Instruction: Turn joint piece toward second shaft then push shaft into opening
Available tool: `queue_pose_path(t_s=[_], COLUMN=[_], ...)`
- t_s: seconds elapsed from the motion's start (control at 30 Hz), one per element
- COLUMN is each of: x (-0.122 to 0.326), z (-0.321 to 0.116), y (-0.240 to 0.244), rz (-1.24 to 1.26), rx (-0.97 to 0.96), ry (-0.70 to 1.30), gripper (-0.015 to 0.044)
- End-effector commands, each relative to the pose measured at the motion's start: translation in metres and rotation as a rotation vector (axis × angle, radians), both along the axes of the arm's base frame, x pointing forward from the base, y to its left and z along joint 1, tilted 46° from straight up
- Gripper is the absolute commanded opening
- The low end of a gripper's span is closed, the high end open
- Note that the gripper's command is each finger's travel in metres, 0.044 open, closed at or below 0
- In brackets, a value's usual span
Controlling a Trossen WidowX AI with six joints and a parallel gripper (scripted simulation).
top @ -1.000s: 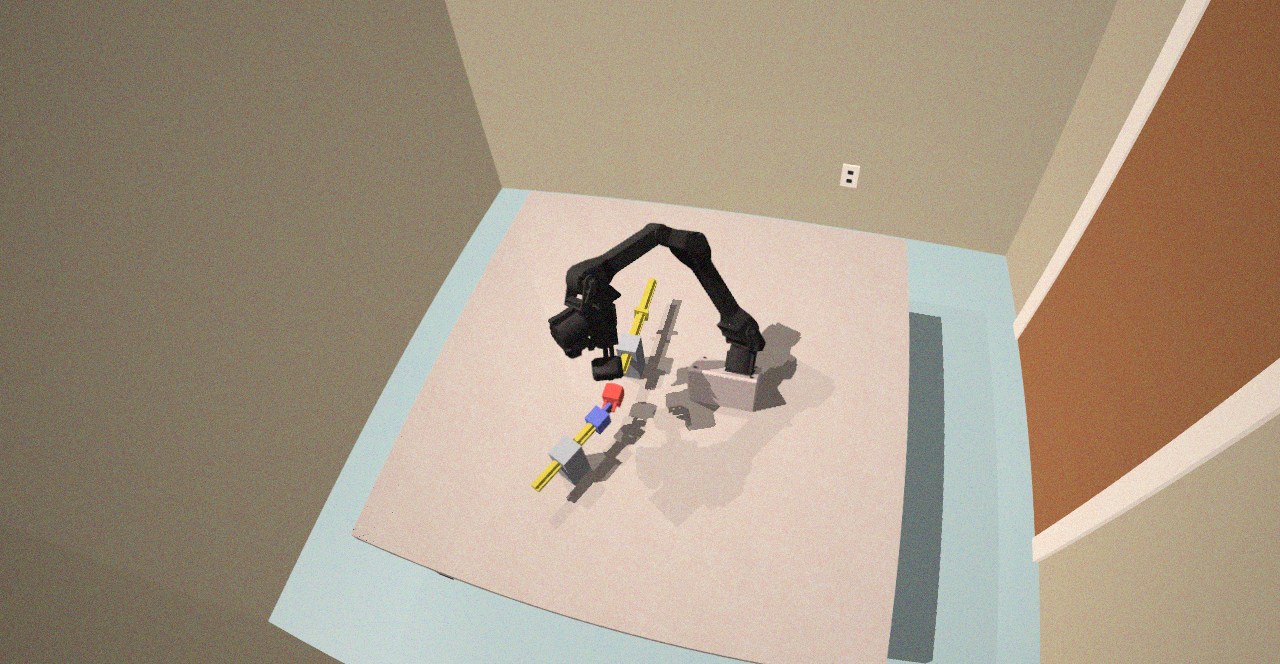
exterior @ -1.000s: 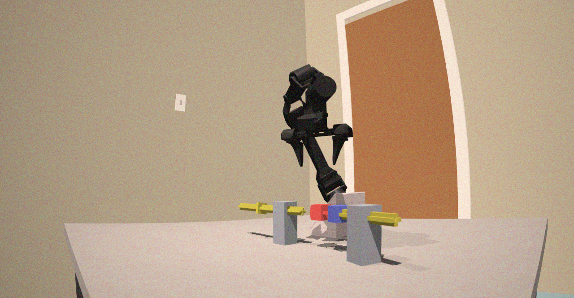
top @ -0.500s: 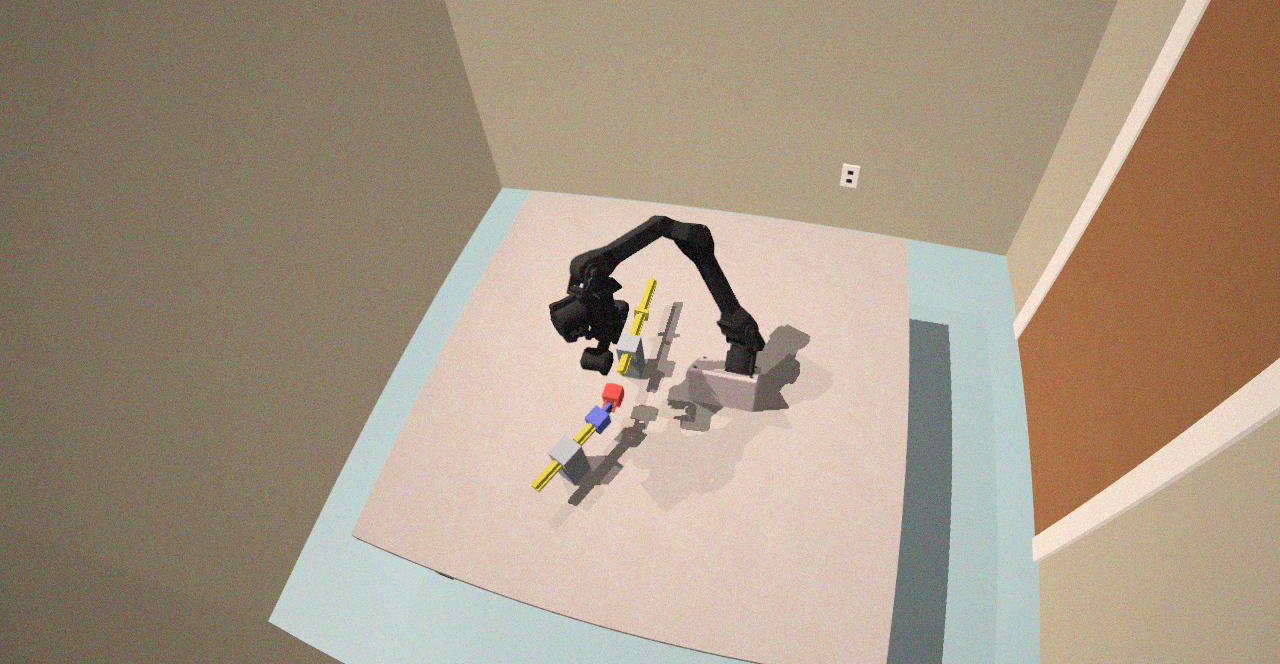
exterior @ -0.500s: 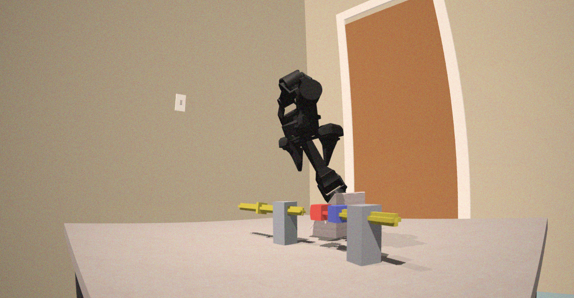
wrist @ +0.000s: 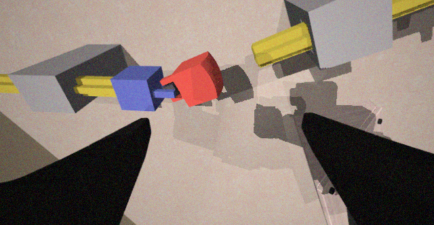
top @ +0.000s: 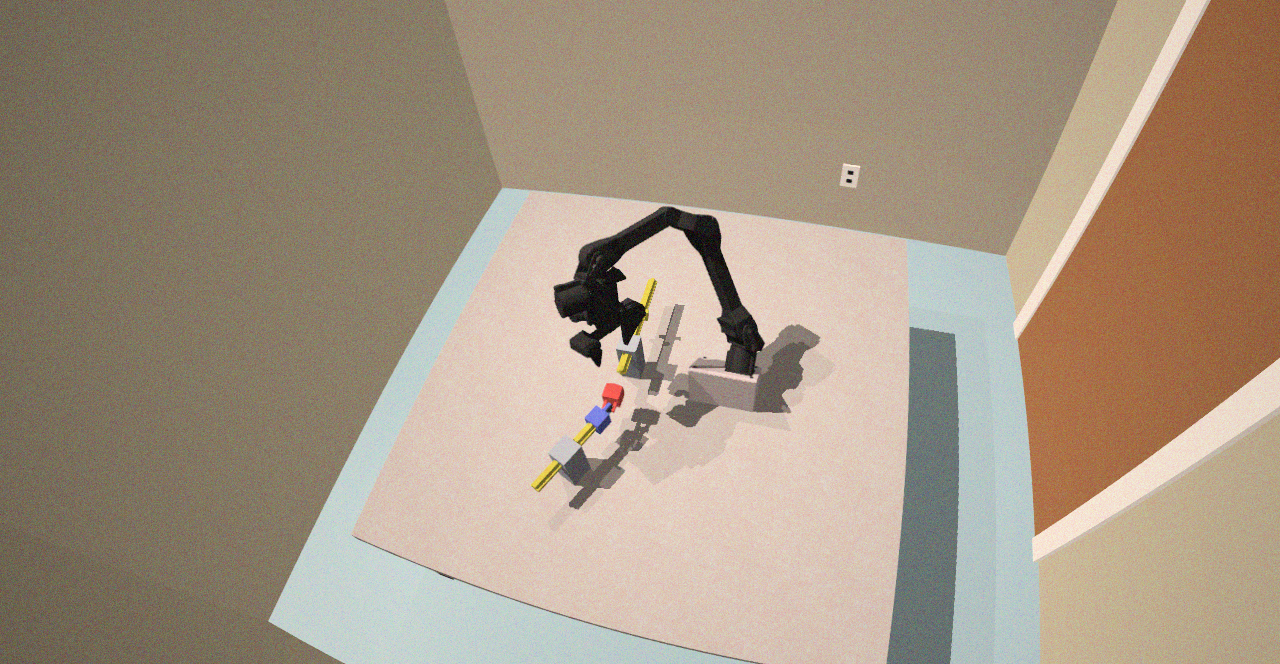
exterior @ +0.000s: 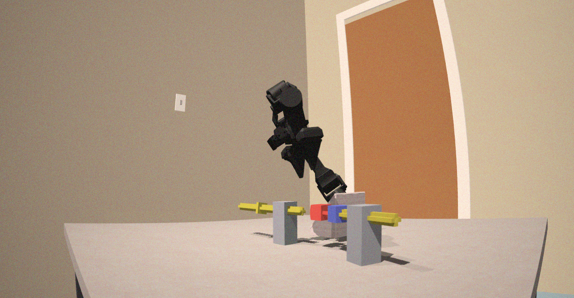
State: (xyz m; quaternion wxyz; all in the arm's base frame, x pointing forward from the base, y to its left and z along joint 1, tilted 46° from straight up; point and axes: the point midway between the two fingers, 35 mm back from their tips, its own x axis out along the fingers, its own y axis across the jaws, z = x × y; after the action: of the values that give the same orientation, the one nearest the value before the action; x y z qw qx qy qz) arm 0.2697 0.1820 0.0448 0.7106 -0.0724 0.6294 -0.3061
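Observation:
The red joint piece (top: 612,393) (exterior: 318,212) (wrist: 200,80) is hinged to the blue piece (top: 597,417) (exterior: 336,213) (wrist: 135,89) on the first yellow shaft (top: 544,477) (exterior: 383,218) (wrist: 98,91). The red piece's far end faces the second yellow shaft (top: 648,291) (exterior: 246,206) (wrist: 281,45), with a gap between them. Its opening is hidden, so exact alignment cannot be told. My gripper (top: 613,349) (exterior: 307,172) (wrist: 227,122) is open and empty, above the shafts and touching neither.
The first shaft runs through one grey block (top: 569,458) (exterior: 361,236) (wrist: 41,91), the second through another grey block (top: 631,355) (exterior: 283,224) (wrist: 352,28). The second shaft has a collar (exterior: 258,208) behind its block. The arm's base (top: 725,387) stands beside them on the table (top: 805,499) (exterior: 200,264).

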Motion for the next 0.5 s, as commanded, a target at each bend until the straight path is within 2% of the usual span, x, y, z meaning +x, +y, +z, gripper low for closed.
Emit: queue_pose_path(t_s=[0.0, 0.47], x=[0.0, 0.003], z=[0.001, 0.005], y=[-0.007, -0.03], rz=[-0.106, -0.494], rx=[0.034, 0.151], ry=[-0.053, -0.245], gripper=[0.044, 0.044])
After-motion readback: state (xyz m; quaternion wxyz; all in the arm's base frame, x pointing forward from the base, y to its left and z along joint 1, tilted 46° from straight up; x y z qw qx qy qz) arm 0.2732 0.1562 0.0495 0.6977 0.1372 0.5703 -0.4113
